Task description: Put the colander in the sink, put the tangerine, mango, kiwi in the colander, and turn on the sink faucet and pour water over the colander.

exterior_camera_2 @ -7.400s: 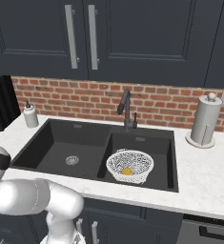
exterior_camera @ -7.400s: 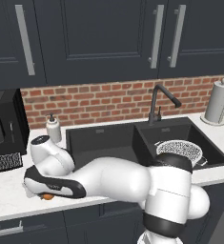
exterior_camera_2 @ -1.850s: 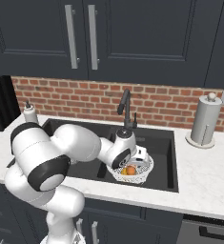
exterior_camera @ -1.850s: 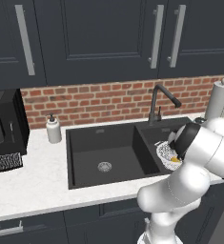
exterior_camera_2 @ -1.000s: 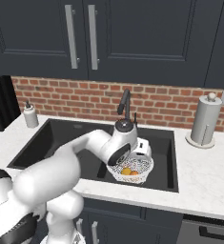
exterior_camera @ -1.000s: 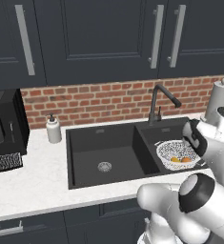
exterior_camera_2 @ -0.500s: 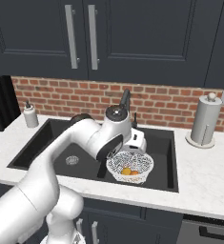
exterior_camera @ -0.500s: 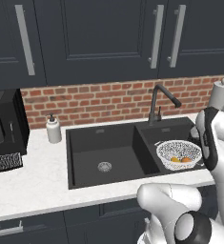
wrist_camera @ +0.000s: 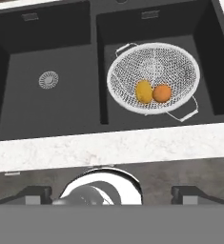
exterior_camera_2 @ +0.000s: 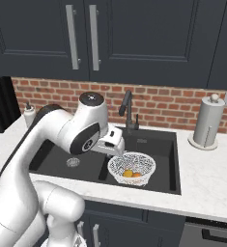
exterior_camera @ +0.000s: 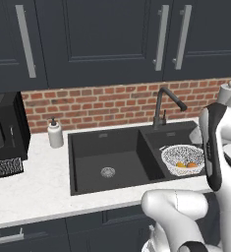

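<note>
While the colander (wrist_camera: pixel 154 77) sat in the right basin of the black sink (wrist_camera: pixel 51 119), the mango (wrist_camera: pixel 143 91) and the tangerine (wrist_camera: pixel 162 93) lay touching each other inside it, toward the front rim. The end effector (wrist_camera: pixel 113 194) hovered above the sink's front edge with its two dark fingertips (wrist_camera: pixel 37 194) spread wide and holding nothing. Seen from the right base camera, the white arm (exterior_camera_2: pixel 81 128) arched over the left basin, its hand just beside the colander (exterior_camera_2: pixel 132 168). The sink faucet (exterior_camera: pixel 166 101) stood behind the divider between the basins. A soap bottle (exterior_camera: pixel 55 134) rested on the marble tabletop (exterior_camera: pixel 33 187) left of the sink, and a paper towel roll (exterior_camera_2: pixel 207 121) stood to its right.
</note>
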You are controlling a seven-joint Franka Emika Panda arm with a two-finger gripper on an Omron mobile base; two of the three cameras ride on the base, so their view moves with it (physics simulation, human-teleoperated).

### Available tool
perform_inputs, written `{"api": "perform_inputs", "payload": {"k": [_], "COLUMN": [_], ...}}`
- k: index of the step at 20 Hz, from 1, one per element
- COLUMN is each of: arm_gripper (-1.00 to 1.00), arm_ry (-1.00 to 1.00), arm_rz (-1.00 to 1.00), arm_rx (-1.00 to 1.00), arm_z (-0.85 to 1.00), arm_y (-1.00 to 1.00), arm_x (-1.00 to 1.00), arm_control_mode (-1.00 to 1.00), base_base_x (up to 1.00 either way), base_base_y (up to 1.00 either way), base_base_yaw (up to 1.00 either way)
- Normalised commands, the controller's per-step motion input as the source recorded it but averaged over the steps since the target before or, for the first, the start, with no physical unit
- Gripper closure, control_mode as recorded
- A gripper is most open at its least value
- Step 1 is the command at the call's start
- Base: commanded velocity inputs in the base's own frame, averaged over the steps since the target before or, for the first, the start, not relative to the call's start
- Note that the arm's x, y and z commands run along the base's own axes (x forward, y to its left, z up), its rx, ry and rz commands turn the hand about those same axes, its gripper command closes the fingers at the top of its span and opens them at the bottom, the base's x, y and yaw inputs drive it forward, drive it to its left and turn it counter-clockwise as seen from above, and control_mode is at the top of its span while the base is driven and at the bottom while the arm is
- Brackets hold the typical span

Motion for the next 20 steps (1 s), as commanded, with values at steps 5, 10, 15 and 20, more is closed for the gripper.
{"api": "perform_inputs", "payload": {"k": [5,10,15,20], "arm_gripper": [-1.0,-1.0,-1.0,-1.0], "arm_ry": [0.0,0.0,0.0,0.0], "arm_rz": [0.0,0.0,0.0,0.0], "arm_rx": [0.0,0.0,0.0,0.0], "arm_z": [0.0,0.0,0.0,0.0], "arm_y": [0.34,0.03,0.0,0.0], "arm_x": [-0.33,-0.07,0.0,0.0], "arm_control_mode": [-1.0,1.0,1.0,1.0], "base_base_x": [0.0,0.0,0.0,0.0], "base_base_y": [0.0,-0.04,-0.75,-0.94], "base_base_yaw": [0.0,0.0,0.0,0.0]}}
